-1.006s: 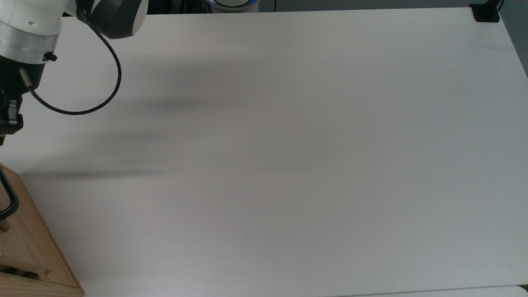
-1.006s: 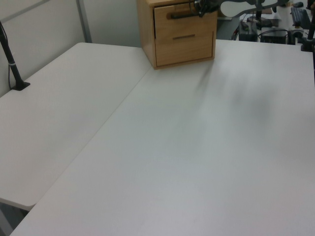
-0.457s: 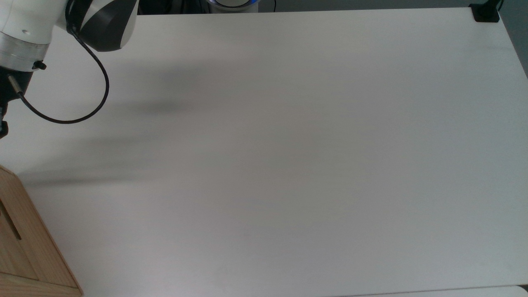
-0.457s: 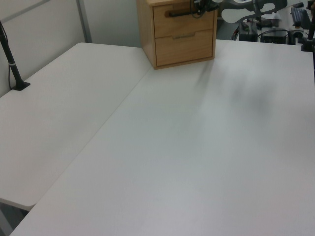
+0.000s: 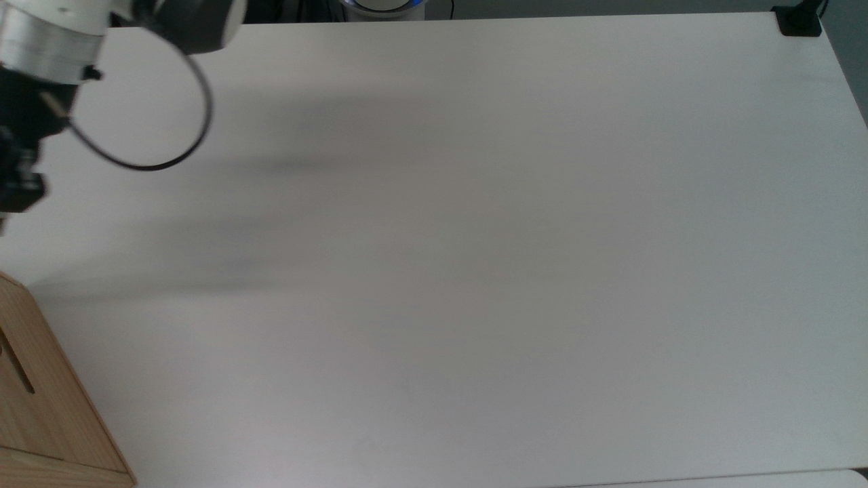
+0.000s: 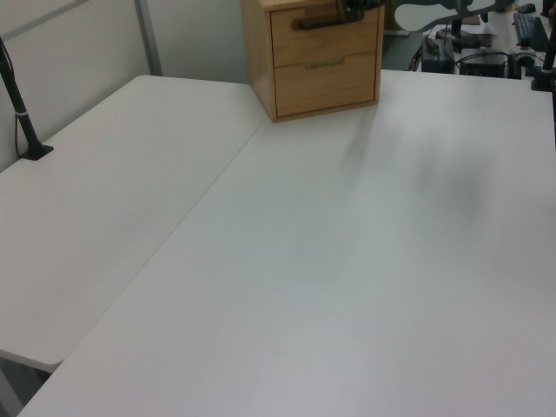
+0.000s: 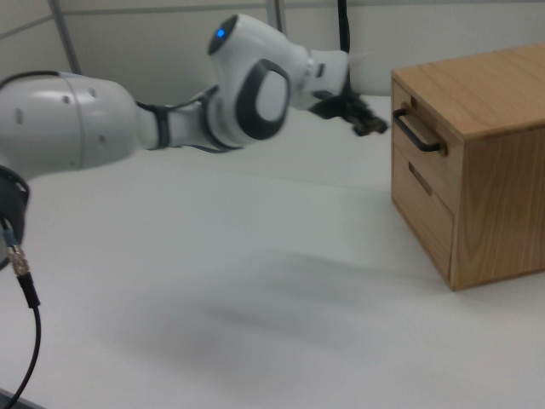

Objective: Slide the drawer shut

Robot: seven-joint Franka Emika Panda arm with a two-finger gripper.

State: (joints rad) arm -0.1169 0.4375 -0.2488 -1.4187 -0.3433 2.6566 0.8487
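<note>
The drawer is the upper one in a pale wooden cabinet and sits flush with the cabinet front. Its black bar handle sticks out toward my arm. My gripper hovers a short gap off the handle, not touching it. In the left view the drawer is at the top edge, with the gripper just by the right end of the handle. In the top view the gripper is at the left edge, apart from the cabinet.
The cabinet stands on a wide white table. Below the drawer is a second front with a thin dark slot. A black clamp sits at the top view's far right corner, and a black post at the left view's left.
One second ago the drawer stuck out with its handle in the top view; it has slid in flush. Since half a second ago my gripper has drawn back from the cabinet front.
</note>
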